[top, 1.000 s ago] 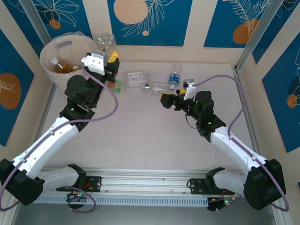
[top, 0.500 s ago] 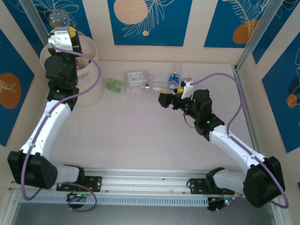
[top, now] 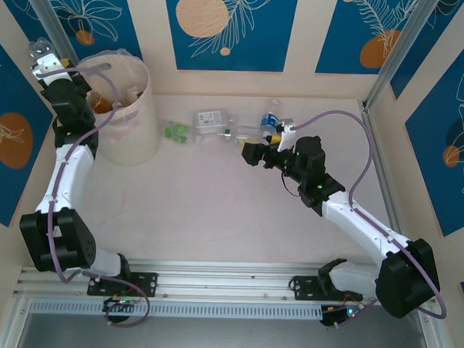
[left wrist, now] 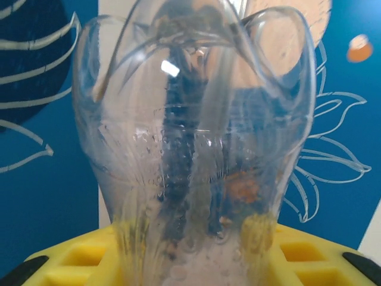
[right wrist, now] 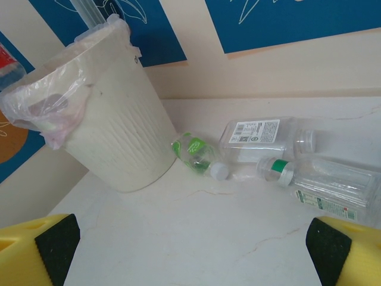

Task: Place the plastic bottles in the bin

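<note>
My left gripper (top: pixel 46 60) is raised beside the left wall, just left of the bin's rim, shut on a clear plastic bottle (top: pixel 39 46). In the left wrist view that bottle (left wrist: pixel 196 119) stands base-up between the yellow fingers (left wrist: pixel 65 262). The cream bin (top: pixel 130 131), lined with a clear bag, holds an orange-brown bottle (top: pixel 104 104). On the table lie a green-labelled bottle (top: pixel 176 132), a white-labelled one (top: pixel 211 120), a green-banded one (top: pixel 238 132) and a blue-labelled one (top: pixel 270 116). My right gripper (top: pixel 248 152) hovers open near them, empty. The right wrist view shows the bin (right wrist: pixel 113 119) and the bottles (right wrist: pixel 193 149).
Blue and cream walls close the table in on three sides. A metal post (top: pixel 391 61) stands at the back right corner. A bare marble tabletop (top: pixel 215 204) stretches in front of the bottles, between the two arms.
My left arm has swung left with the clear bottle, from right of the bin, over it, to the left wall. The right gripper has edged slightly left, still open.
</note>
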You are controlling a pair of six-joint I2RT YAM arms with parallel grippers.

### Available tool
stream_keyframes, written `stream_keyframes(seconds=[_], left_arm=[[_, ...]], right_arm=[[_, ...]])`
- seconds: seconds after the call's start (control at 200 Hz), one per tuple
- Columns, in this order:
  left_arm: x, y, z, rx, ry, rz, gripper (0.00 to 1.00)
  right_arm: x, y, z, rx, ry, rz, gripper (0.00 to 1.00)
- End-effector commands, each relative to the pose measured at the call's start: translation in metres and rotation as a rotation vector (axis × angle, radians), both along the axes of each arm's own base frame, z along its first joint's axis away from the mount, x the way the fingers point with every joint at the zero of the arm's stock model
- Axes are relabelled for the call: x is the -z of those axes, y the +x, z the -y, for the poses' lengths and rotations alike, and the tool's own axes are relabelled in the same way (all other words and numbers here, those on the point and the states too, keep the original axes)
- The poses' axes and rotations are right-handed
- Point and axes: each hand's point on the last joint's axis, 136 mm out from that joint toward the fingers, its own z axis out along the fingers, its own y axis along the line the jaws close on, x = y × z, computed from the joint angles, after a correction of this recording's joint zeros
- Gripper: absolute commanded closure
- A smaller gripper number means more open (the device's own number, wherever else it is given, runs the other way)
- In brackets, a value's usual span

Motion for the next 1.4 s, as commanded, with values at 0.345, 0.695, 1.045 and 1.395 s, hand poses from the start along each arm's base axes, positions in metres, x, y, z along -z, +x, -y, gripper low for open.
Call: stream_keyframes(seconds=[0.345, 0.695, 1.045, 1.395], left_arm=[[0.033, -0.001, -0.015, -0.069, -0.092, -0.097, 0.20], [0.021, 0.008, -0.002, 0.020, -0.166, -0.171, 0.00], [0.010, 0.015, 0.031, 0.177, -0.224, -0.201, 0.00], [0.036, -0.024, 0.043, 0.140, -0.347, -0.358, 0.00]], right_arm=[[-0.007, 0.006, -0.001, 0.020, -0.026, 0.024, 0.00], [-0.001, 0.007, 0.000, 0.030, -0.041, 0.017, 0.00], [0.005, 0.013, 0.009, 0.089, -0.029, -0.026, 0.00], [0.012, 0.018, 0.014, 0.118, -0.023, -0.059, 0.00]])
